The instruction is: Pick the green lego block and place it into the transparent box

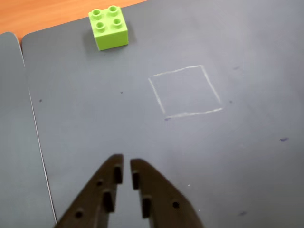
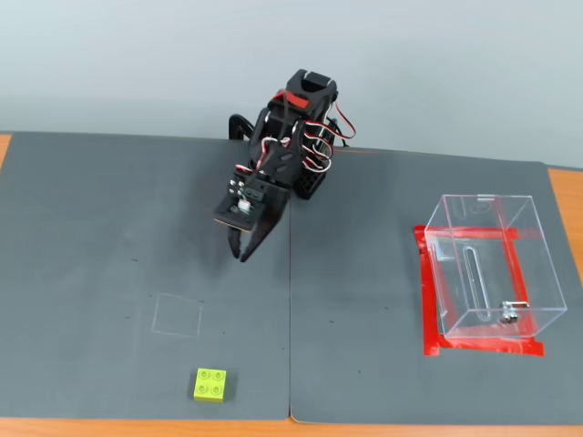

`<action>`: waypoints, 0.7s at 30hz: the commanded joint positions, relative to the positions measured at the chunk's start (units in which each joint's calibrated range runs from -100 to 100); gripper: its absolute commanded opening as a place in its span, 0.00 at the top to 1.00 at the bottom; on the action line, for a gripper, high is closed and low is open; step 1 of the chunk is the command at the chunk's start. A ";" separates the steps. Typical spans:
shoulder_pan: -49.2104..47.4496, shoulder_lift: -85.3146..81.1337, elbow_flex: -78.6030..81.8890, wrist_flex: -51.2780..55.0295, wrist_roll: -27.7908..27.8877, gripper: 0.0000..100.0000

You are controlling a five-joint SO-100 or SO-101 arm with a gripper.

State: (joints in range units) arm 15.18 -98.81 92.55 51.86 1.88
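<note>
The small lime-green plastic lego block with four round studs sits near the front edge of the dark grey worktop, just past a chalk square. The black two-finger hand hangs well apart from it, nearly closed and holding nothing. If it comes down this closed, it could bump the block away. The big clear plastic box is far off, so a weak grip might drop the block on the way.

Two dark grey mats lie side by side on an orange wooden tabletop, their seam running front to back. A faint chalk square is drawn on the left mat. Red tape marks a rectangle on the right mat.
</note>
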 commanded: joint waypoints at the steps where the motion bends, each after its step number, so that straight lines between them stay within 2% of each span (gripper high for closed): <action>1: 0.90 0.34 -4.03 -0.30 -0.03 0.98; 5: 1.04 6.61 -9.19 -0.13 -0.03 0.96; 11: 1.12 23.23 -17.87 -0.82 0.39 0.80; 14: 0.60 31.79 -21.49 -5.34 0.44 0.74; 21: 0.45 49.76 -32.53 -15.67 1.69 0.68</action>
State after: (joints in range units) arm 15.84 -55.73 66.86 39.38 2.17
